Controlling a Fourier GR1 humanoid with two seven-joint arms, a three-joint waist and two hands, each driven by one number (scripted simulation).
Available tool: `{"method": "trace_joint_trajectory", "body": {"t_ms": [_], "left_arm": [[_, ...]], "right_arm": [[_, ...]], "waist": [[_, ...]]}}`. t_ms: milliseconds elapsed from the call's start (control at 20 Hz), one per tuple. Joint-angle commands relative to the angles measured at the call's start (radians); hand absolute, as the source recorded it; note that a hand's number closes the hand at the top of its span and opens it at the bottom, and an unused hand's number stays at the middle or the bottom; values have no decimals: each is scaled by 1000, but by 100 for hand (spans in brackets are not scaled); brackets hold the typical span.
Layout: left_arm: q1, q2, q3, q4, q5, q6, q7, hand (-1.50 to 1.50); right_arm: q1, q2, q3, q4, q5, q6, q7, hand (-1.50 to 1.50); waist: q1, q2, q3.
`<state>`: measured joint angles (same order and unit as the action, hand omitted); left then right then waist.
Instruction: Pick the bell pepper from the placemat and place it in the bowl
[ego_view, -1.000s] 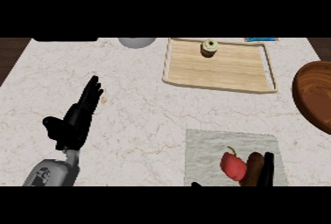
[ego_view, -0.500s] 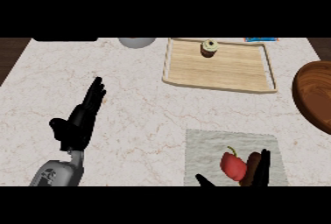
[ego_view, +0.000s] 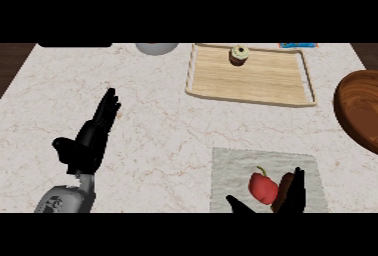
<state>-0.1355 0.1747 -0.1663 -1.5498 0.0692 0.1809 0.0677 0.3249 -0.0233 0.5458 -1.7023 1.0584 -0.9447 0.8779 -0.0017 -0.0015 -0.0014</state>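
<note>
A red bell pepper (ego_view: 262, 186) with a green stem lies on the grey placemat (ego_view: 244, 165) at the lower right of the head view. My right hand (ego_view: 290, 195) comes up from the lower edge just right of the pepper, fingers straight, with a brown item between them and the pepper, thumb spread out to the pepper's lower left. The hand is open around the pepper without closing on it. The dark wooden bowl (ego_view: 358, 112) shows partly at the right edge. At the left, my left hand (ego_view: 88, 140) rests open, fingers up.
A wooden tray (ego_view: 251, 75) stands at the back with a small cupcake-like item (ego_view: 238, 54) on it. A grey round object (ego_view: 156, 48) sits at the back edge. A blue thing (ego_view: 297, 45) peeks out behind the tray.
My right hand has risen a little from the lower edge beside the pepper, its thumb now more in view. The left hand has drifted slightly. The pepper has shifted slightly left.
</note>
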Motion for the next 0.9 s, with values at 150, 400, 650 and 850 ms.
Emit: {"method": "trace_joint_trajectory", "body": {"t_ms": [150, 400, 650, 850], "left_arm": [[-33, -20, 2, -32, -22, 14, 58, 0], [-53, -27, 25, 9, -17, -6, 47, 0], [-12, -45, 4, 36, -39, -11, -16, 0], [-37, -22, 31, 43, -10, -37, 2, 0]], "right_arm": [[-75, -83, 16, 123, -49, 72, -75, 150], [-114, -27, 46, 172, -41, 62, -92, 150], [-190, -168, 47, 10, -254, 200, -150, 150], [-322, -251, 67, -109, -482, 394, -214, 150]], "waist": [[4, 2, 2], [1, 2, 2], [10, 3, 3], [32, 8, 4]]}}
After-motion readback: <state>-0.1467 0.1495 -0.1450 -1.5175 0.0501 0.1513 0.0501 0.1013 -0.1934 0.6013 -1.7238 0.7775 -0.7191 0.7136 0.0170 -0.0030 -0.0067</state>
